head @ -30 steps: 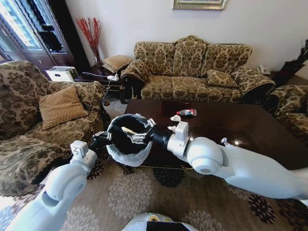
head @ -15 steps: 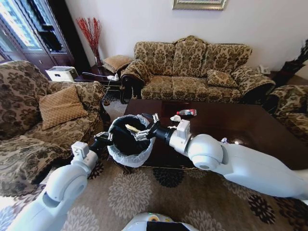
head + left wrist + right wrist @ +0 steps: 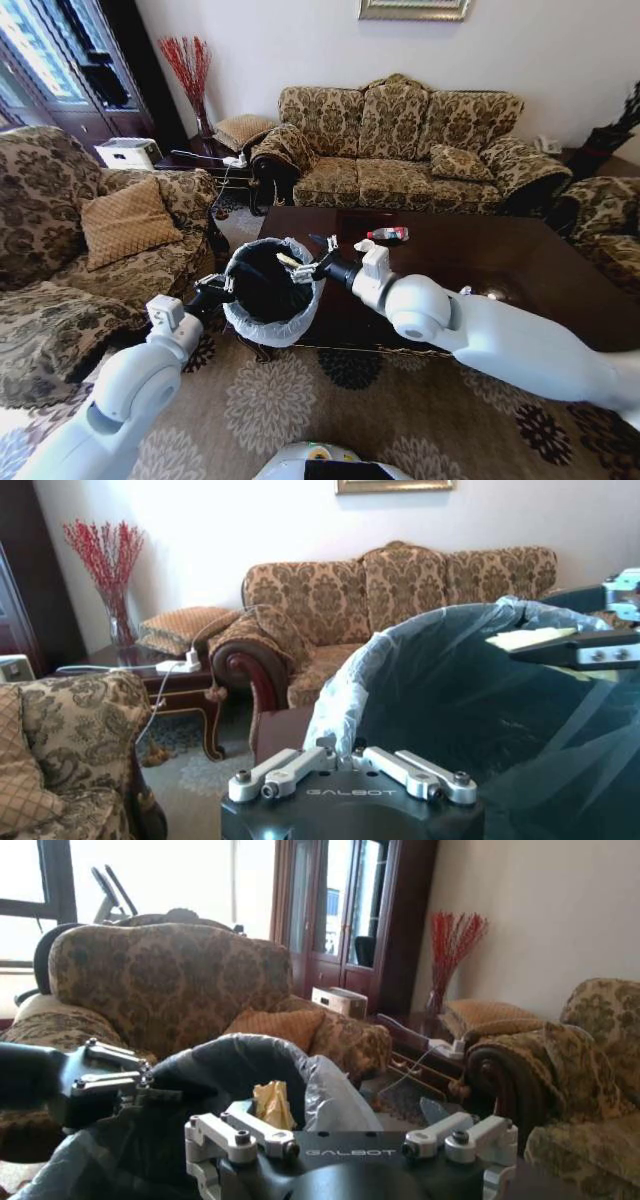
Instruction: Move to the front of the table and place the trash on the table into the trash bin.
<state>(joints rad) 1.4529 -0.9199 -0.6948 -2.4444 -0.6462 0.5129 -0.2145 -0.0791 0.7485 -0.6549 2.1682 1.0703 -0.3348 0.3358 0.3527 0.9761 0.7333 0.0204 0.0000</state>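
Observation:
My left gripper (image 3: 218, 287) (image 3: 345, 748) is shut on the rim of the trash bin (image 3: 262, 292) (image 3: 450, 705) and holds it tilted at the left end of the dark table (image 3: 450, 265). My right gripper (image 3: 312, 258) (image 3: 345, 1119) hovers at the bin's mouth with its fingers spread open. A yellowish paper scrap (image 3: 288, 260) (image 3: 525, 637) (image 3: 270, 1102) clings to one finger over the black inside. Farther back on the table lie a small bottle (image 3: 388, 234) with a red label and a white scrap (image 3: 363, 245).
A patterned sofa (image 3: 400, 135) stands behind the table, an armchair (image 3: 70, 230) with a cushion on my left and another (image 3: 610, 225) at the right. A small side table (image 3: 200, 160) sits in the back corner. Patterned rug (image 3: 270, 400) lies in front.
My right gripper has moved sideways across the bin's mouth to its rim on the table side, and the paper scrap came along on its finger. The left gripper and bin stayed put.

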